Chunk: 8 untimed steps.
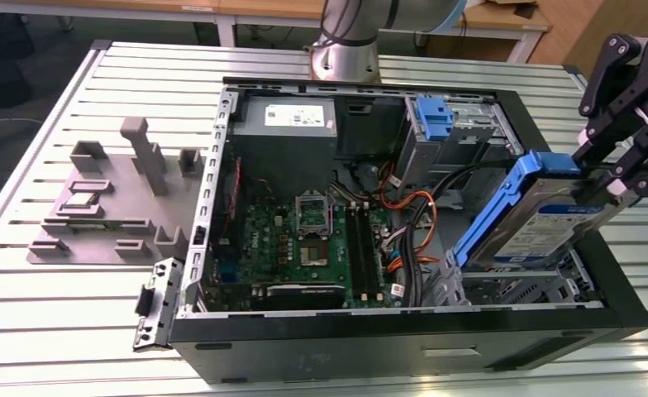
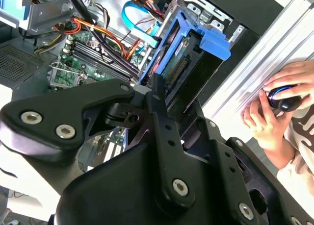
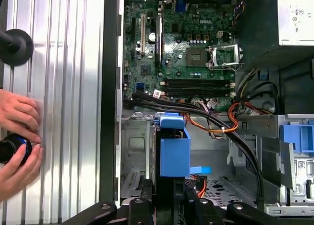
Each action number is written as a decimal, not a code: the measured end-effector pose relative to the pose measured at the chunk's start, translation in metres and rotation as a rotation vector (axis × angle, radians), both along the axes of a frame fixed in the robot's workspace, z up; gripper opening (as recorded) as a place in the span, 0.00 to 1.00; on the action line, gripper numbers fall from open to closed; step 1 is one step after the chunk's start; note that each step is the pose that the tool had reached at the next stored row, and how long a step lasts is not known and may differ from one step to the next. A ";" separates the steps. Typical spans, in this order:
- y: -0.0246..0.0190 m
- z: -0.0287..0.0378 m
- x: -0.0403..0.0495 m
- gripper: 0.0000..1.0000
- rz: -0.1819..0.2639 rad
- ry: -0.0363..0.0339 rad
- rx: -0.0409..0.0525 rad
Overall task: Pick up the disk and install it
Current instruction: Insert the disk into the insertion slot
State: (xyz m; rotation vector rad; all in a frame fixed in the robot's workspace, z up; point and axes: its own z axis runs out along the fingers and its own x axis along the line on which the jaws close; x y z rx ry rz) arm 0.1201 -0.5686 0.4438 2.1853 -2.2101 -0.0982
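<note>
You are at the install step. The pickup looks done, because your gripper (image 1: 603, 188) pinches the disk (image 1: 534, 219) by its upper end and holds it off the table (image 1: 59, 314). The disk hangs tilted, with its lower end dipping into the computer case (image 1: 412, 321) at the exterior view's right, just above the metal bay (image 1: 489, 283) in that corner. I judge it not yet seated. Seating it calls for you to square the disk with the bay and keep its blue rails clear of the cables (image 1: 416, 217) nearby. In both wrist views the disk sits straight ahead of the gripper, clamped between its jaws.
</note>
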 end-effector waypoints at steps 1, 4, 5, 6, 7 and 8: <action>0.0000 -0.0017 0.0000 0.35 0.000 0.0000 0.0002; -0.0001 -0.0072 0.0000 0.35 0.000 -0.0002 0.0000; -0.0003 -0.0090 0.0000 0.35 0.000 -0.0002 0.0000; -0.0004 -0.0109 0.0000 0.35 0.000 -0.0003 0.0001; -0.0005 -0.0126 0.0000 0.35 0.000 -0.0003 0.0001; -0.0006 -0.0144 0.0000 0.35 0.000 -0.0003 0.0001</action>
